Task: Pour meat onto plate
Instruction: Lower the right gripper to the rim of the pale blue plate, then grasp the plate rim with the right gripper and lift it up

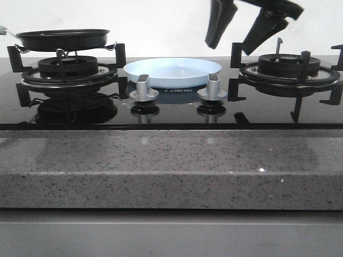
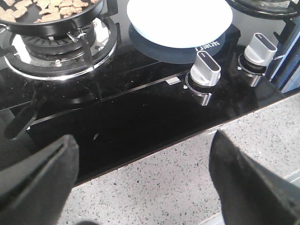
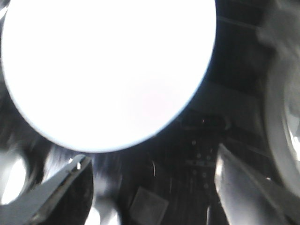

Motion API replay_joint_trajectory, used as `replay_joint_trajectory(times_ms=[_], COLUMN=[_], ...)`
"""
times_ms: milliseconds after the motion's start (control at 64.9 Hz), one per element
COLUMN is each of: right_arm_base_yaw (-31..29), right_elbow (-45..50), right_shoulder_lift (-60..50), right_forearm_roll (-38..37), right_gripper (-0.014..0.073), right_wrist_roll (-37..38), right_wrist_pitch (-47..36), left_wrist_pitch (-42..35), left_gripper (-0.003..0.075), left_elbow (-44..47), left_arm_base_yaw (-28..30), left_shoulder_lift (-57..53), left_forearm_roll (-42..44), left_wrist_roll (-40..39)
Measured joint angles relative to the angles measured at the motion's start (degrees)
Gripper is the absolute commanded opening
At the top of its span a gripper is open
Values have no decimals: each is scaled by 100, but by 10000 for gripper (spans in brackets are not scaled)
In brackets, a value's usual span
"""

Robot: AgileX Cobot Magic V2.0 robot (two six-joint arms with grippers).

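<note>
Right jaws (image 1: pixel 234 38): spread wide, holding nothing, raised in the air above the gap between the plate (image 1: pixel 172 72) and the right burner (image 1: pixel 289 67). The wrist view is blurred, with the plate as a bright disc beyond the two fingers.

Left jaws (image 2: pixel 143 183): spread wide, holding nothing, over the speckled counter (image 2: pixel 178 187) at the front edge of the black glass hob (image 2: pixel 117 112).

Plate: pale blue, empty, flat on the hob between the burners, ahead of the left jaws and beyond the two silver knobs (image 2: pixel 205 71).

Pan (image 1: pixel 63 38): black, resting on the left burner grate, well apart from both jaws.

Meat (image 2: pixel 44 8): small orange-brown chunks spread across the pan floor, none on the plate.
</note>
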Motion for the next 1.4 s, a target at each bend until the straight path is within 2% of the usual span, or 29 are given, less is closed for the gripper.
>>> replay_joint_trajectory(times_ms=[339,616,832,1017,1186,1402], right_arm_base_yaw=[-106,-235,-235,-235,-235,-235], right_elbow=[-1735,-2590,-2691,-2691,-2691,-2691], right_shoulder_lift=[1328,1983,2130,2153,2166,2175], right_forearm_roll=[0,0,28,28,71,215], right_gripper=[557,541,367,159,19,-69], right_wrist_roll=[-131,-198,-385,-407,-407,-407], right_wrist_pitch=[819,909,881,871,871,871], left_wrist_pitch=[0,0,0,0,0,0], left_gripper=[564,564,564,564,564,564], left_elbow=[0,0,0,0,0,0], left_arm_base_yaw=[0,0,0,0,0,0], left_shoulder_lift=[0,0,0,0,0,0], left_forearm_roll=[0,-32,-32,-32,-32,-32], left_wrist_roll=[9,9,9,9,9,9])
